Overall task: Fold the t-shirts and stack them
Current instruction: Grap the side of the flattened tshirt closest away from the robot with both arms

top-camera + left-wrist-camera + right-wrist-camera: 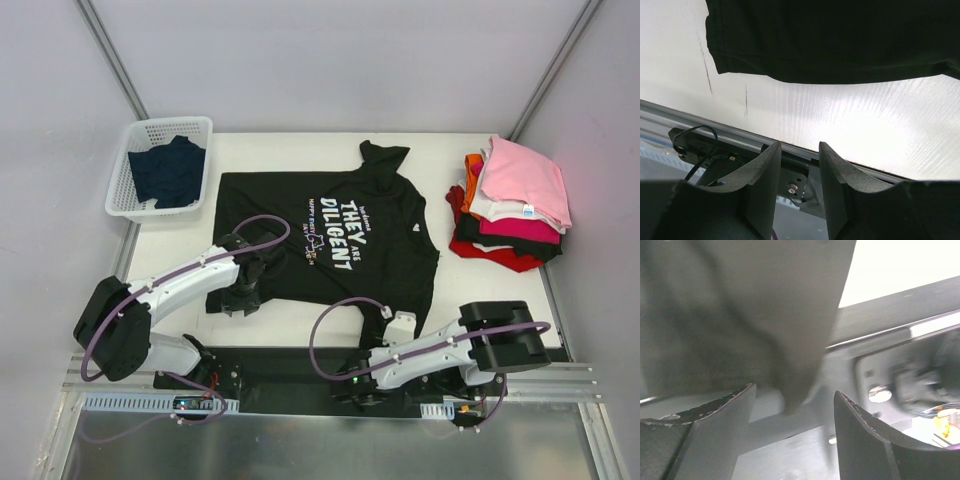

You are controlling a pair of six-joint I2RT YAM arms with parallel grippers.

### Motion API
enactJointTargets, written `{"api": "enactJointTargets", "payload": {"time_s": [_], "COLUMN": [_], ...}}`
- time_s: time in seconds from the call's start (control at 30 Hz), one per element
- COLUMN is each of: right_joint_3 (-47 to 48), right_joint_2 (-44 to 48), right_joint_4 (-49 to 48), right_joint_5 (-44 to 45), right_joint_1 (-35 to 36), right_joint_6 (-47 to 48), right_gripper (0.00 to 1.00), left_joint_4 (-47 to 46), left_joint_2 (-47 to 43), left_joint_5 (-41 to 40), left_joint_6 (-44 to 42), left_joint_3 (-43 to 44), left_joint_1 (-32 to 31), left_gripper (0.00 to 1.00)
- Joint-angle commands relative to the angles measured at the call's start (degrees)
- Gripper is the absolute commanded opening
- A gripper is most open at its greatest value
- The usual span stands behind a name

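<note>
Black t-shirt (350, 235) lies spread flat at mid-desk (300, 322). The left pincer (243, 290) hangs released and empty over its near-left hem; the right pincer (392, 318), likewise parted, sits beside the near edge.

Bare table (490, 295) lies right of the black t-shirt (385, 255); basket (160, 165) and shirt stack (515, 205) occupy far corners.
</note>
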State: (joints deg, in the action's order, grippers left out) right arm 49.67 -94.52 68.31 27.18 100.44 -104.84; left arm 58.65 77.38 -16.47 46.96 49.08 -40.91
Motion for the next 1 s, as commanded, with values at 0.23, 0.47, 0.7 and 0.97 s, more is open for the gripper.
{"api": "enactJointTargets", "payload": {"time_s": [0.23, 0.47, 0.7, 0.97], "right_joint_3": [-1.9, 0.8, 4.9, 7.2], "right_joint_2": [2.6, 1.9, 5.0, 13.1], "right_joint_4": [3.6, 5.0, 12.5, 24.1], "right_joint_5": [-0.9, -1.1, 1.0, 4.2], "right_joint_1": [-0.2, -0.2, -0.2, -0.9], "right_joint_6": [-25.8, -23.0, -18.9, -17.1], "right_gripper": [0.38, 0.01, 0.01, 0.01], "left_joint_4": [3.8, 4.7, 9.9, 11.5], "left_joint_2": [-2.9, -2.4, -1.7, -3.6], "left_joint_5": [0.1, 0.0, -3.9, -3.7], "left_joint_6": [1.6, 2.2, 5.5, 7.3], "left_joint_3": [0.7, 0.9, 3.0, 3.8], "left_joint_1": [-0.5, -0.8, -0.8, -0.8], "left_gripper": [0.36, 0.35, 0.34, 0.34]}}
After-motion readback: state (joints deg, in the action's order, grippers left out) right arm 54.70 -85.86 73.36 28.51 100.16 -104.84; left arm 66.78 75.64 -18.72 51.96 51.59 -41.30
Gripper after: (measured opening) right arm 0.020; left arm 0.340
